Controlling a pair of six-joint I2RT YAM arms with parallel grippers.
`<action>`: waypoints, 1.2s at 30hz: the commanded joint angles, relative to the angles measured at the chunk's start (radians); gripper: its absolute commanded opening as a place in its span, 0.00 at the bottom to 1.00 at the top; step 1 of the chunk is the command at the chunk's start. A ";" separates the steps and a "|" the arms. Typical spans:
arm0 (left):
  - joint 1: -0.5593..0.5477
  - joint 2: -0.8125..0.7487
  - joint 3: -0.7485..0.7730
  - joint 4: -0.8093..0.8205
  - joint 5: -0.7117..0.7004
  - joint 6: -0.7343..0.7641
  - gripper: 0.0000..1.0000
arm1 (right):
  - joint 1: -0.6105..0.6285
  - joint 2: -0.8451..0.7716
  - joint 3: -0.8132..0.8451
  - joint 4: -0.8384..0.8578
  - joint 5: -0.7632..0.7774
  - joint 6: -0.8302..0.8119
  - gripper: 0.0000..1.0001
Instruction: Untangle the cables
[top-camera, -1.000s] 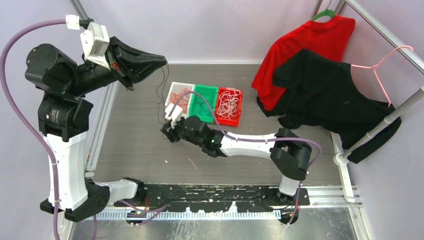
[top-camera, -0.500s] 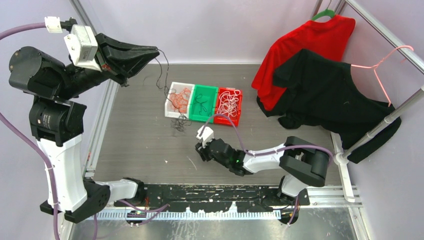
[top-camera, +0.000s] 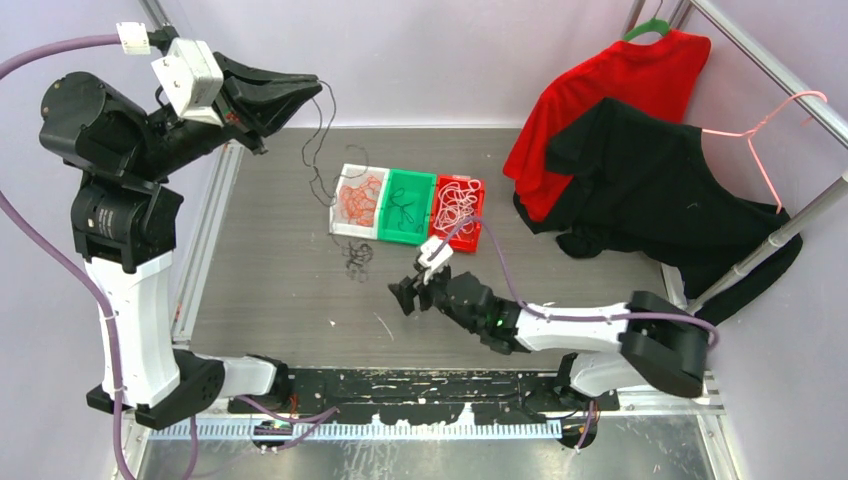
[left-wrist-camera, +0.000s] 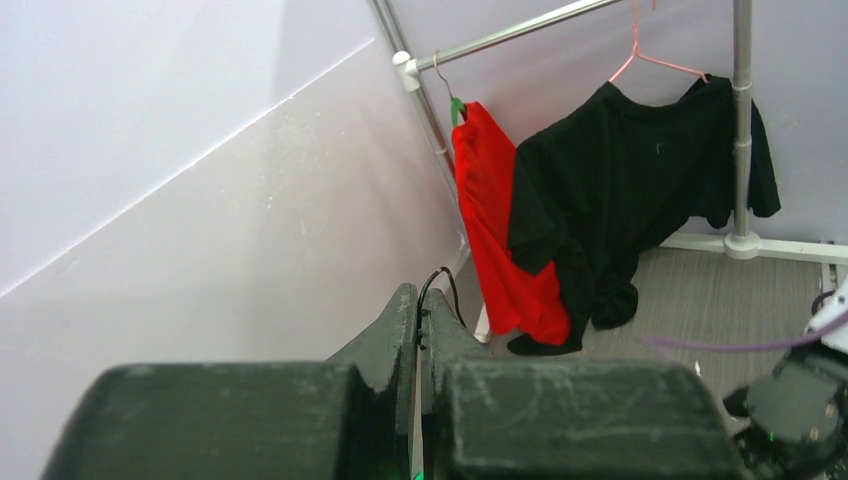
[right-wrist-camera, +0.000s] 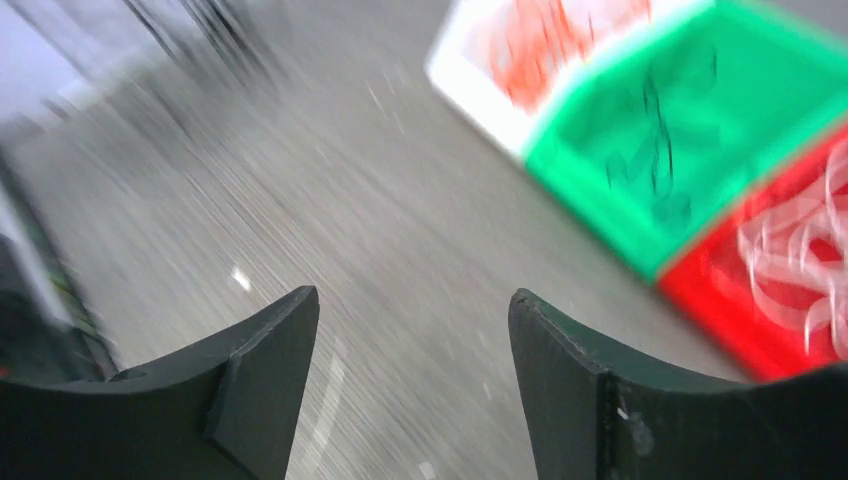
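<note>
My left gripper is raised high at the back left and shut on a thin black cable that hangs down from its tips; the cable's end shows at the tips in the left wrist view. A small clump of black cables lies on the table in front of the trays. My right gripper is open and empty, low over the table right of that clump; its wrist view is blurred. Orange cables fill the white tray, black cables the green tray, white cables the red tray.
Three small trays stand in a row: white, green, red. Red and black shirts hang on a rail at the back right. A metal rail runs along the table's left edge.
My right gripper drew back from the black clump towards the near edge, moving right and slightly down. My left gripper lifted the black cable and moved a little towards the back.
</note>
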 joint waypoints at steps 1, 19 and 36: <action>0.001 -0.031 -0.022 0.000 0.012 0.035 0.00 | 0.000 -0.149 0.218 -0.023 -0.157 -0.067 0.76; 0.001 -0.032 -0.025 -0.006 0.066 0.018 0.00 | -0.008 0.023 0.568 -0.112 -0.321 -0.170 0.73; 0.002 -0.032 0.024 0.004 0.086 -0.021 0.00 | -0.030 0.125 0.567 -0.031 -0.407 -0.051 0.45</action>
